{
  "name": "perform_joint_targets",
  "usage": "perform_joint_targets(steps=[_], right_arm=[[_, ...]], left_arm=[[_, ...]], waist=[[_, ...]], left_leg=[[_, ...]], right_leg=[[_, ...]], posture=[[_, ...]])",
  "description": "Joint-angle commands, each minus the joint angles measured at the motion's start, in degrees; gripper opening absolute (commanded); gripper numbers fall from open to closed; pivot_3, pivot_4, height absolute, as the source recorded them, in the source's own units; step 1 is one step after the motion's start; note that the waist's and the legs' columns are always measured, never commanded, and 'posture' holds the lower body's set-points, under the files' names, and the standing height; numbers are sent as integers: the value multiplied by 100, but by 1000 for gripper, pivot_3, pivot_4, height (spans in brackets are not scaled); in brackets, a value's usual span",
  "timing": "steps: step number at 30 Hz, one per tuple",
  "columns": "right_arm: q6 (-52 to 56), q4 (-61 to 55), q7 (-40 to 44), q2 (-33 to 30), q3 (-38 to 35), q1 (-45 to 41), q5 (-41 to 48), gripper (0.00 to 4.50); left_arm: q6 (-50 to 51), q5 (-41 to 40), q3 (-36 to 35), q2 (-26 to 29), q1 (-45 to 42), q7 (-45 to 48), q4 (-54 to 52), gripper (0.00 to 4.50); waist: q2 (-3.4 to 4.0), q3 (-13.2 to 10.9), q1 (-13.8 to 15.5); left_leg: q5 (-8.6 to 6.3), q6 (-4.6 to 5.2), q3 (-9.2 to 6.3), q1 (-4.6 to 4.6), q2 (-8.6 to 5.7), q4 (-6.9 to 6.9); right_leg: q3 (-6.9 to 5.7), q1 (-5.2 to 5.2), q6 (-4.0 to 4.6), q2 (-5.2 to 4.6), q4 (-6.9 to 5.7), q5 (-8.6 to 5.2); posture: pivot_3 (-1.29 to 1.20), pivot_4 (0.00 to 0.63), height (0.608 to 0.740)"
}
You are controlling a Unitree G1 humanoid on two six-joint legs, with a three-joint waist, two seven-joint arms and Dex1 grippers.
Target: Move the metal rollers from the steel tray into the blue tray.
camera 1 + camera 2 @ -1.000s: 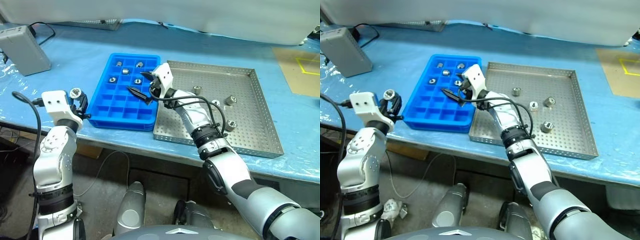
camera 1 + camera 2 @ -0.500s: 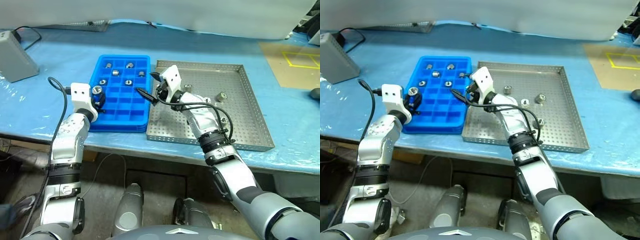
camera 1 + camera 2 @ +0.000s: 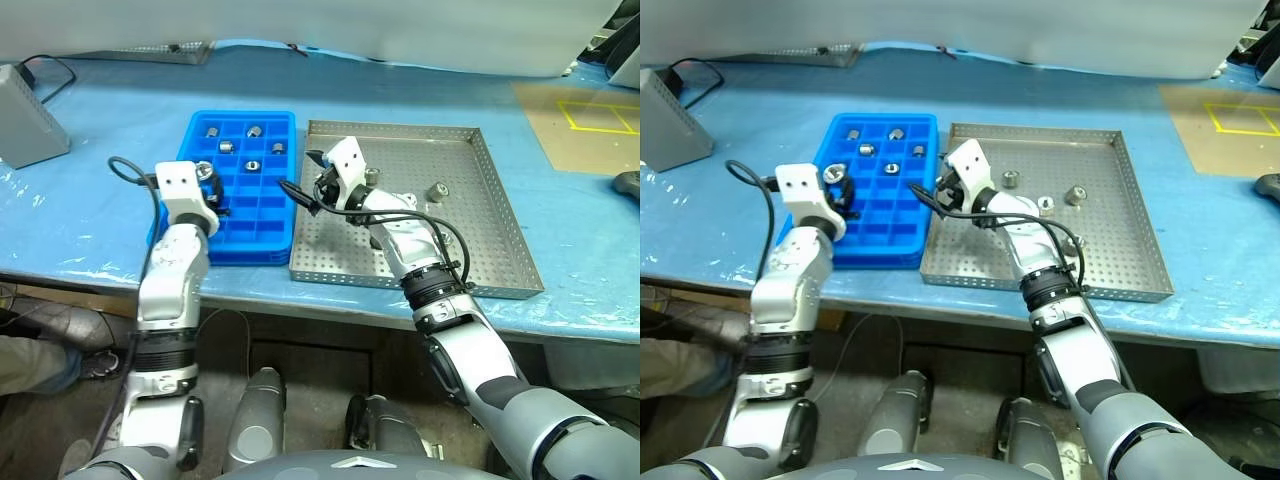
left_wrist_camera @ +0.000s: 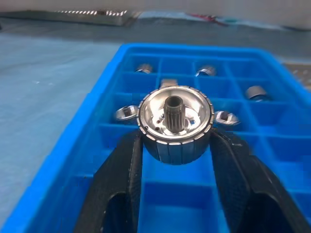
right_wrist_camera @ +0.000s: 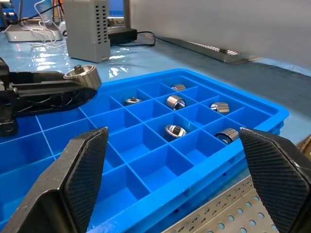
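The blue tray lies left of the steel tray, their rims touching. Several metal rollers sit in the blue tray's far compartments. A few more rollers lie on the steel tray's perforated floor. My left gripper hovers over the blue tray's left side, shut on one roller held upright between its fingers. My right gripper hangs above the seam between the two trays, open and empty, pointing toward the blue tray. The right wrist view also catches the left gripper's roller.
A grey box with a cable stands at the table's far left. A brown board with yellow tape lies at the far right, with a dark object near it. A metal strip runs along the back.
My left gripper has carried its roller to the right, from beside the blue tray's left rim to over its compartments. The camera has shifted; the right gripper has stayed open.
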State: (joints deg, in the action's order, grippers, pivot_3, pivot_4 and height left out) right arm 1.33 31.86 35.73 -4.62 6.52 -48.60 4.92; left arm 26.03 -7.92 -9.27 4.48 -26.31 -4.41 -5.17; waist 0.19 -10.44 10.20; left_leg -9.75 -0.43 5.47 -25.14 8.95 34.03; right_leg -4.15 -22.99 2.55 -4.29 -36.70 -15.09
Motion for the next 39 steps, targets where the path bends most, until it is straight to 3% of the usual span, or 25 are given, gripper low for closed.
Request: perform_joint_targets(steps=[1, 19, 27, 31, 35, 39], right_arm=[[-108, -126, -48, -37, -9, 7, -42, 4500], [-187, -21, 28, -89, 52, 13, -145, 4500], [-196, -79, -57, -182, 15, 19, -221, 4500], [144, -444, -258, -218, -340, 32, 98, 4500], [991, -1477, -628, -451, -1039, 170, 690, 4500], [1649, -2533, -774, -1094, -1174, 759, 580, 4500]], left_arm=[[-114, 123, -161, -99, 55, -394, -556, 1693], [-293, 39, -863, -208, 229, -1113, -489, 1693], [-281, 10, -932, -228, 232, -1201, -420, 4339], [-719, -364, -752, -105, -203, -416, 60, 4339], [-1025, -746, -60, 213, -1090, 1519, 1074, 4339], [-1172, -888, 595, 450, -1746, 3386, 2256, 4339]], waist=[[0, 0, -23], [0, 0, -123], [0, 0, -134], [1, -1, -135], [6, -4, -140], [9, -2, -259]], left_leg=[[0, 1, 0, 0, 1, 0], [24, 43, 1, -3, 7, 5], [28, 48, 2, -3, 8, 5], [34, 53, 3, -3, 8, 5], [43, 64, 7, -4, 7, 8], [47, 73, 36, 17, -4, 8]], right_leg=[[0, 0, 1, 0, 0, 0], [-6, 0, 21, 1, 1, -3], [-8, 0, 35, 2, 1, -8], [-9, 0, 35, 2, 0, -7], [-7, 0, 36, 1, -1, -2], [28, 16, 9, -5, 7, 18]], posture=[[279, 150, 740], [294, 150, 740], [249, 150, 740], [144, 150, 740], [-9, 150, 740], [-111, 150, 740]])
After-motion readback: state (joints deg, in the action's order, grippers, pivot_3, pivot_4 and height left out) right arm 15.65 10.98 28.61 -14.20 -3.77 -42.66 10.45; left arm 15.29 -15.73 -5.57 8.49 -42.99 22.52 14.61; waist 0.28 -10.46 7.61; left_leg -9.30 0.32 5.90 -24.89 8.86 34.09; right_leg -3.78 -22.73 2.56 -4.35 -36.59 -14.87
